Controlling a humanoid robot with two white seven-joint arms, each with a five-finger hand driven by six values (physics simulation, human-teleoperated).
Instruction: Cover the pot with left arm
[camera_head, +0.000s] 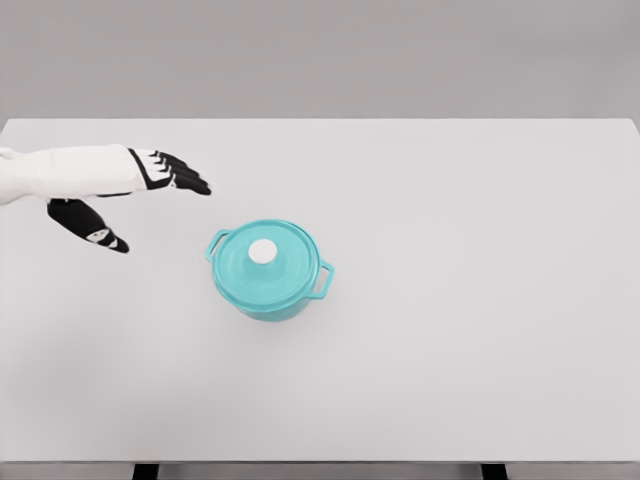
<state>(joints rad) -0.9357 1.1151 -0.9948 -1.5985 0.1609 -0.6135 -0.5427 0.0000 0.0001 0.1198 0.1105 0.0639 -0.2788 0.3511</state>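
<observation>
Teal pot (268, 290) on white table (480, 330), near table middle. Teal lid (264, 262) with white knob (262, 252) sits on pot. No readable writing. Left robot hand (130, 195) up-left of pot, apart, fingers spread, holding nothing.

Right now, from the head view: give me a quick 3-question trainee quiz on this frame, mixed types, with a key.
1. True or false: the lid sits on the teal pot.
2. The left hand is: A) gripping the knob, B) open, up-left of the pot, apart from it, C) under the table.
3. Fill in: the knob's colour is ____.

Key: 1 true; 2 B; 3 white.
</observation>
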